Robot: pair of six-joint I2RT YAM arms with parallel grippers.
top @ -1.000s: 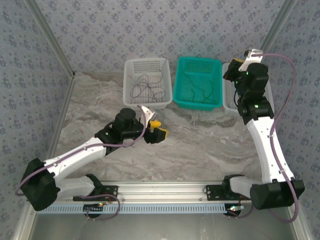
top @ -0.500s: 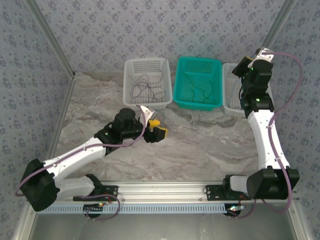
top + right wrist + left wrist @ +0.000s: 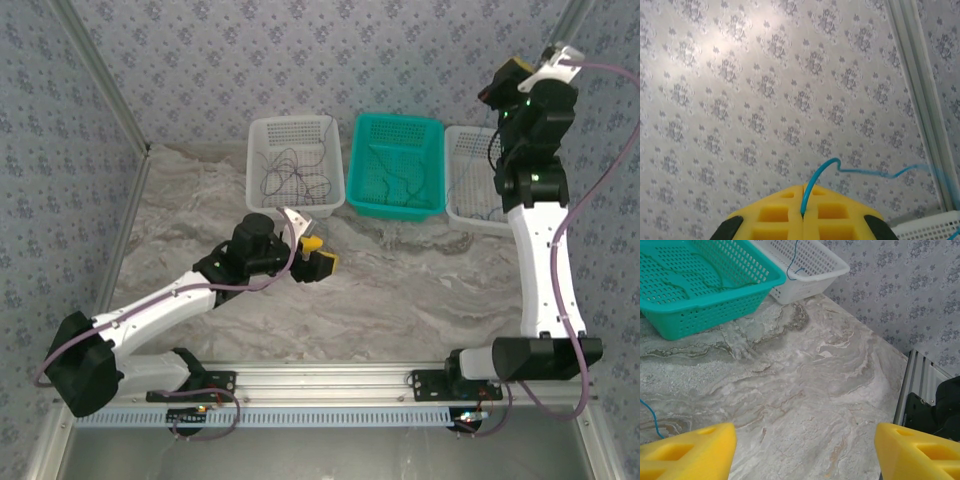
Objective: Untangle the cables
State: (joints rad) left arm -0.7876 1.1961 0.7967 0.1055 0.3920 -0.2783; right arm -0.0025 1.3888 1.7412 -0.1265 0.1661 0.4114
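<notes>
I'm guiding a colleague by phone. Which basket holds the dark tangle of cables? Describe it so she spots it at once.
Three baskets stand in a row at the far edge of the marbled table. Take the white basket at the left end, beside the teal basket. Unlike the white basket at the right end, it holds a tangle of dark cables.

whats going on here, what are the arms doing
Two robot arms are sorting cables. The right end effector is shut on a blue cable, held high above the right white basket. The left end effector hangs open over the table, empty. Dark cables lie in the left white basket, green cables in the teal basket.
</notes>
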